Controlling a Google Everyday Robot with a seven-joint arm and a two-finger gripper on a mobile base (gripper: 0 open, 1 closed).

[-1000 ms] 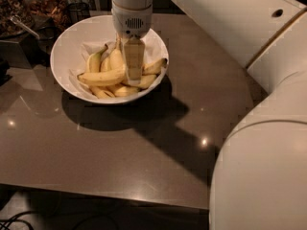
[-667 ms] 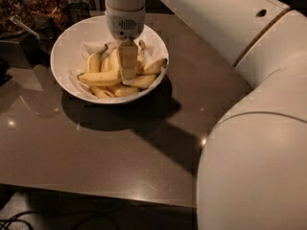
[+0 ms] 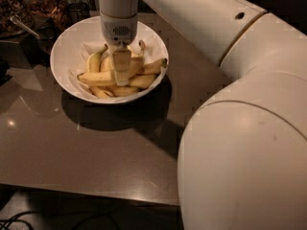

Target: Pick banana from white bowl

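Observation:
The white bowl [image 3: 61,56] stands at the back left of the dark table and holds several bananas on white paper. A long pale-yellow banana [image 3: 95,77] lies crosswise in the middle of the bowl, with others under and behind it. My gripper [image 3: 121,76] points straight down into the bowl. Its tip is at the right end of that banana, among the fruit. The gripper's body hides the bananas directly behind it.
Dark containers of snacks [image 3: 45,6] and a metal utensil [image 3: 21,25] stand behind the bowl at the back left. My large white arm [image 3: 240,128] fills the right side and hides that part of the table [image 3: 96,152]. The table's front edge runs along the bottom.
The gripper has shifted a little to the left and slightly lower in the bowl. The bananas and bowl have not visibly moved.

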